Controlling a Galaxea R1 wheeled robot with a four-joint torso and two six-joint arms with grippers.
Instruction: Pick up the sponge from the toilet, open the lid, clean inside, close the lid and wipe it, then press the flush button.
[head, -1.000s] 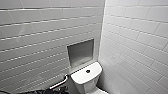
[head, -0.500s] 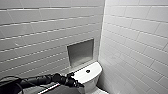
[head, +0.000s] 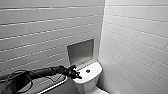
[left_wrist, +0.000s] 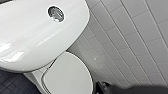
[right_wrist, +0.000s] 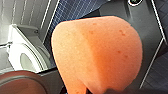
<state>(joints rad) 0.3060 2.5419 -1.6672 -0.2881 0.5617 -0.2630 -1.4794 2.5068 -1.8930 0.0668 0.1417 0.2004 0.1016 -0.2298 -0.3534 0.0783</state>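
My right hand (right_wrist: 106, 90) was pinched on the sponge (right_wrist: 97, 52). The orange, pitted pad bulged up out of the grip, close before the wrist (the grip itself lay mostly hidden under it). Behind the sponge showed dark tiled floor (right_wrist: 72, 10).

My left hand (head: 75, 73) hovered over the left edge of the tank (head: 93, 73), the boxy upper part of the toilet (head: 86, 85). Whether that hand was spread or pressed together I could not tell. The sponge was with the right hand, apart from the left.

Just past the left hand, near the middle of the tank's flat top, sat the round flush button (head: 88, 71), apart from the hand. In front of the tank and below it, the lid (left_wrist: 67, 77) lay shut over the bowl, white and glossy. Directly behind the tank a rectangular niche (head: 80, 52) was sunk into the tiled back wall (head: 37, 37). On the tank's right a second tiled wall (head: 135, 50) stood close beside it, meeting the back wall in the corner behind the tank.
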